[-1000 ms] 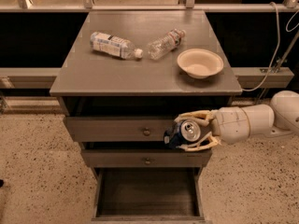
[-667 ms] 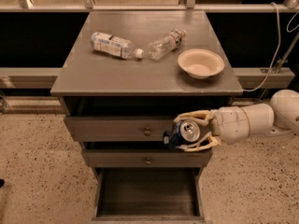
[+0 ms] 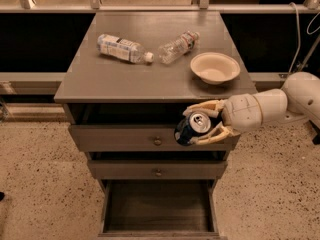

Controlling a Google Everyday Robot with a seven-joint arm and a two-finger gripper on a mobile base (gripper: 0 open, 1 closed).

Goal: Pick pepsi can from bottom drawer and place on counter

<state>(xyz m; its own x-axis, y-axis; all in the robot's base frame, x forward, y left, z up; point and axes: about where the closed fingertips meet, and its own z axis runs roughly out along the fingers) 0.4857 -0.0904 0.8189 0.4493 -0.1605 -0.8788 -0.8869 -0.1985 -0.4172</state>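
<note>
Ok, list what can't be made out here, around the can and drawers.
Camera view:
- pepsi can, held by the gripper before the top drawer: its right side hidden by fingers.
- bottom drawer: front cut off by the lower edge.
- top drawer's inside: dark under the counter.

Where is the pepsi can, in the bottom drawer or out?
Out: the tool grips the pepsi can, tilted, at the top drawer, above the bottom drawer.
</note>
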